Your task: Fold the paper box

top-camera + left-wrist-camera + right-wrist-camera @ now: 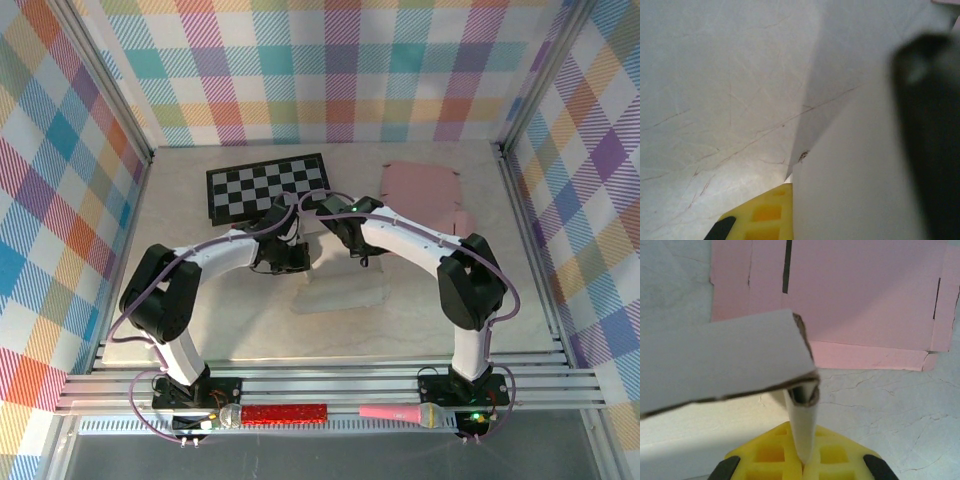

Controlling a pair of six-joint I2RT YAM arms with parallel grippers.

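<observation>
Pinching seems to be the whole game here. Both arms meet over the paper box [340, 288], a pale blank on the tabletop [230, 320], probably so one side is anchored while the other gets creased.

The right tool [802, 466] is squeezed down to a sliver. Its yellow pads [755, 447] grip a thin upright strip of the box that rises straight out of the jaws, and a flap is bent over just above it, leaning to its left. Further out ahead of that tool, a pink sheet [855, 295] lies flat with nothing touching it.

The left tool [790, 222] is closed tight too. A white panel of the box runs right against its yellow pad, so I reckon it's clamped on that wall, though the other pad is hidden behind the paper.

My guess is a side wall is being stood up.
</observation>
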